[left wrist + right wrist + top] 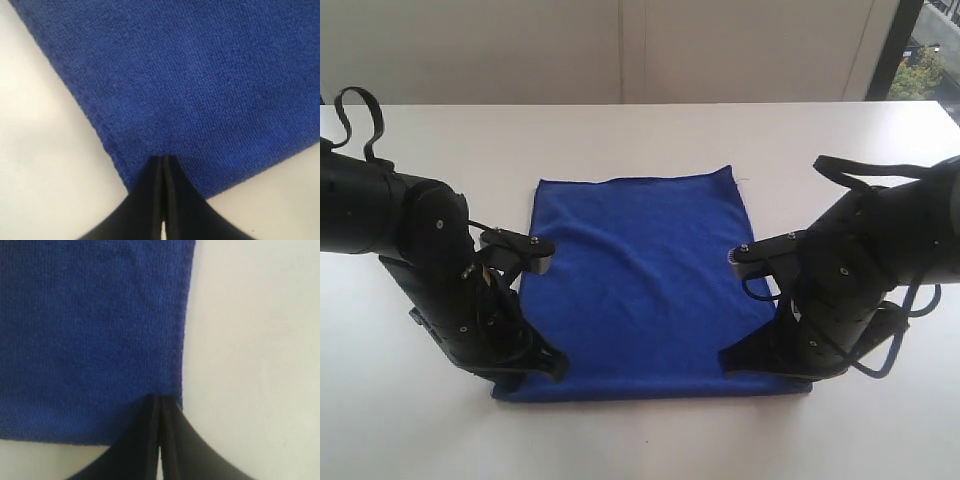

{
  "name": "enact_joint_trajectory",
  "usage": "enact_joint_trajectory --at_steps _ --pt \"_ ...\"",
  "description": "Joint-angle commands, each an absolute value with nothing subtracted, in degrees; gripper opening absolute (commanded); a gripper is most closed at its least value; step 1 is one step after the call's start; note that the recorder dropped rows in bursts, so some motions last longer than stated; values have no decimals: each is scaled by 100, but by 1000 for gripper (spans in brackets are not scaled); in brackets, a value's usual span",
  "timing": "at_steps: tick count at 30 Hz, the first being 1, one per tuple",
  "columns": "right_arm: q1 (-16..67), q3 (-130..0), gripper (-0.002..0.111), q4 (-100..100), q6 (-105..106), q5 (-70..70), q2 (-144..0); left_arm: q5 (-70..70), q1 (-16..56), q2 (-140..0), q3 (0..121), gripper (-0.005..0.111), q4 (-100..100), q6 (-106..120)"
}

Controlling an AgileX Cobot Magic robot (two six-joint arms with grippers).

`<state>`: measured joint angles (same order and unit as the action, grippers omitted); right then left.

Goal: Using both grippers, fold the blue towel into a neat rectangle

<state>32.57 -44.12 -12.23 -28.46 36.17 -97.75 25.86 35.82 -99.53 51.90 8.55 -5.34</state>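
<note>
tips of the left claw [162, 161] are pressed tight together at the near left corner of the blue towel [640, 280], and the right claw [159, 399] is closed the same way at the near right corner, just inside the side hem; whether either has cloth pinched between its jaws i cannot tell. outward from them the towel lies spread flat on the white desk [430, 140], its far hem a little wavy, with both arms crouched low at its near end. the risk, as i judge it, is a lift with only one corner caught: that side would rise alone and the fold would skew. uneven travel of the two arms would do the same, leaving hems misaligned or a bunched crease across the middle.
</note>
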Motion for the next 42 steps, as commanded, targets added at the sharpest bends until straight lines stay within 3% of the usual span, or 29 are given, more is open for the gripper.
enact_joint_trajectory --at_steps 1,9,22,29,34,42 --pt "3265 -4335 0 -921 -2678 3765 -9802 2741 3599 -9940 5131 0 695 -557" --pt "3265 -4335 0 -921 -2703 3524 -9641 2842 3599 -9872 5200 0 739 -557" --pt "3200 -4463 0 -1270 -2584 3941 -8248 3548 3599 -8970 5863 0 353 -511" --pt "2787 -4739 0 -1091 -441 5312 -7986 4248 3599 -8532 5903 0 -177 1196" --pt "2678 -4739 0 -445 880 4979 -7986 4262 3539 -8545 5859 0 318 2338" --pt "2678 -4727 0 726 2974 4420 -8081 4668 2804 -8545 5506 0 3081 5535"
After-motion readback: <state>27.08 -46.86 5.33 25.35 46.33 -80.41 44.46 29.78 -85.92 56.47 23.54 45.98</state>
